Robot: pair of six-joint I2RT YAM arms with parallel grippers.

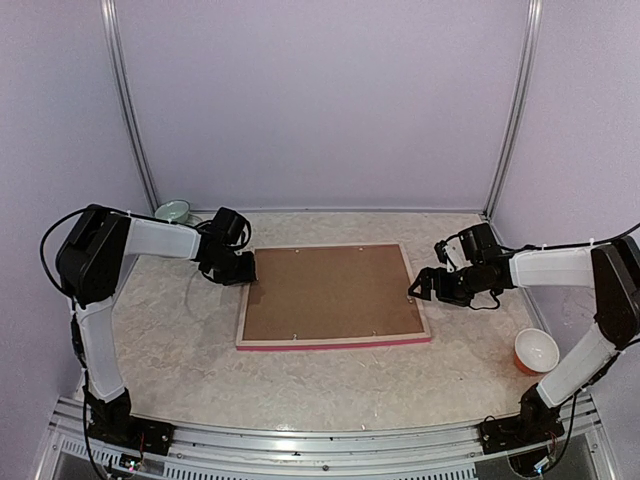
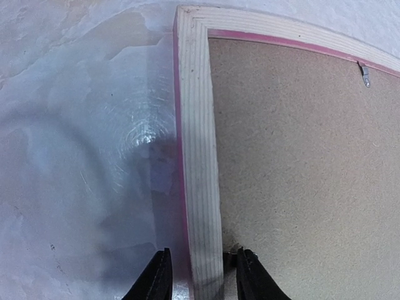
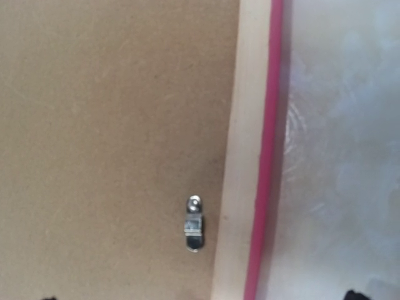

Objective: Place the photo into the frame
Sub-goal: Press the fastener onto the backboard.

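Note:
The frame lies face down in the middle of the table, pale wood up, with pink showing along its near edge. A plain brown backing board fills it, held by small metal clips. The photo is hidden. My left gripper is at the frame's left rail. Its jaws straddle that rail with a gap on each side, so it is open. My right gripper hovers wide open over the right rail, with only its fingertips showing at the bottom of the right wrist view.
A pale green bowl sits at the back left corner, behind the left arm. An orange cup with a white inside stands at the right, near the right arm's elbow. Walls enclose the table on three sides.

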